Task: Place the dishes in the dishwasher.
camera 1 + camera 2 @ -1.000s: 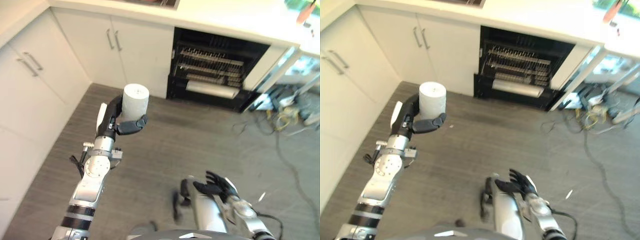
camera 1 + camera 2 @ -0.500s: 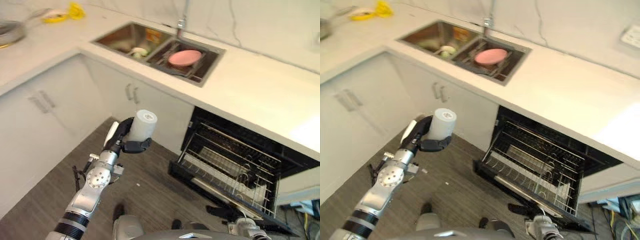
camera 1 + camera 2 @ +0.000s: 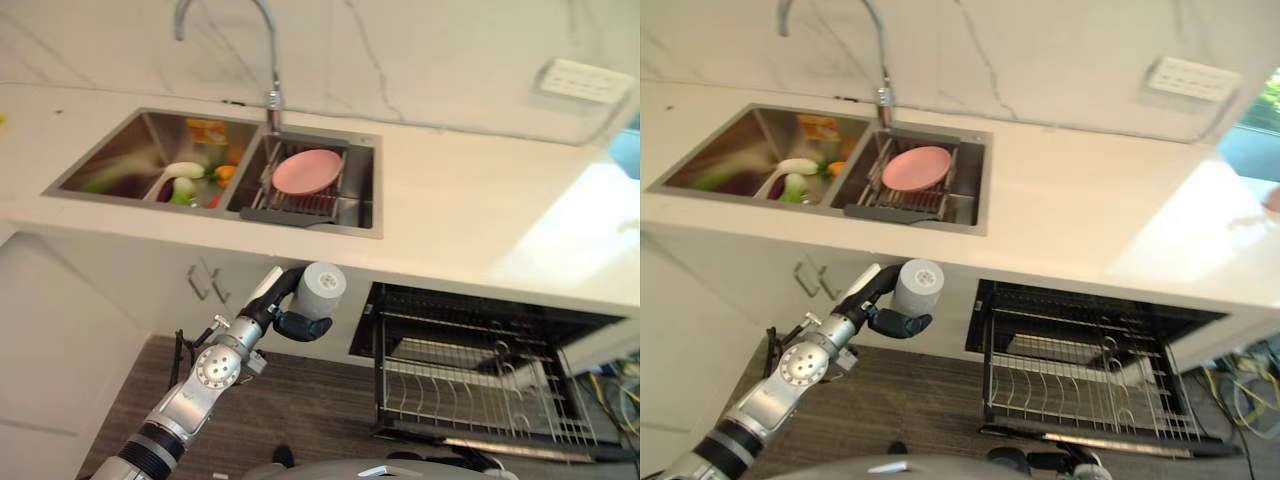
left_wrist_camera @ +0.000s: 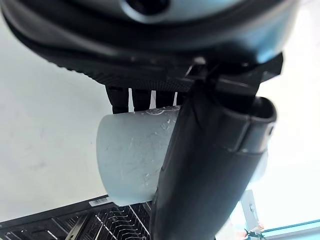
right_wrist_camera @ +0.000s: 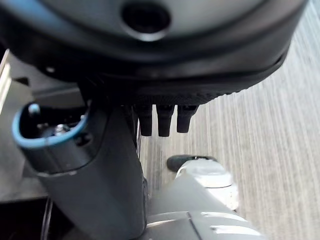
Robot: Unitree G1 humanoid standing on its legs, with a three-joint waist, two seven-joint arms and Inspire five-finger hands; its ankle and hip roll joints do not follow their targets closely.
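the left hand (image 3: 290, 318) grasps a pale grey cup (image 3: 322, 288), fingers and thumb curled round its side, and holds it upside down in the air in front of the white cabinets (image 3: 205, 290), below the counter (image 3: 470, 220) edge. the left wrist view shows the same grip close up: the cup (image 4: 131, 160) sits between the thumb (image 4: 215, 165) and the fingers (image 4: 142, 100), with the rack wires past it.

to the right of the cup, the dishwasher (image 3: 480, 345) stands open with its wire rack (image 3: 470, 395) pulled out; something pale lies among the wires, too small to name. the cup is near the rack's left end but apart from it.

up on the counter, a double sink (image 3: 362, 215) holds a pink plate (image 3: 306, 170) on a dark drying rack in its right basin, and green and white things in the left basin. a curved tap (image 3: 270, 60) rises behind the sink.

the right hand (image 5: 115, 165) shows in its wrist view over the grey floor (image 5: 265, 130), fingers (image 5: 162, 120) relaxed and straight, holding nothing.
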